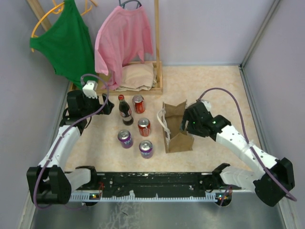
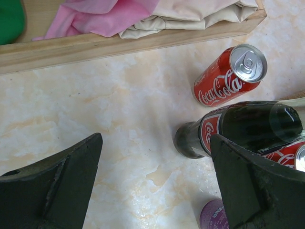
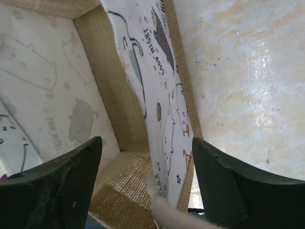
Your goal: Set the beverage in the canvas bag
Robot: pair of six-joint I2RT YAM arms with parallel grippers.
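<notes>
The left tool point(image 2: 156, 143) hangs open, its fingers spread just left of a dark glass cola bottle with a red label point(image 2: 248, 126). The bottle stands upright on the pale marbled table point(image 2: 95, 105), with a red cola can point(image 2: 228, 76) just beyond it. The right tool point(image 3: 145, 143) is also open and straddles the right wall of the tan burlap canvas bag with printed white lining point(image 1: 178, 140), which stands open-topped right of the drinks.

The purple can point(image 2: 212, 217) is cut off at the bottom edge; the cola bottle point(image 2: 238, 129) and a red can point(image 2: 285, 153) vanish behind the left claw point(image 2: 156, 143) at lower right.
</notes>
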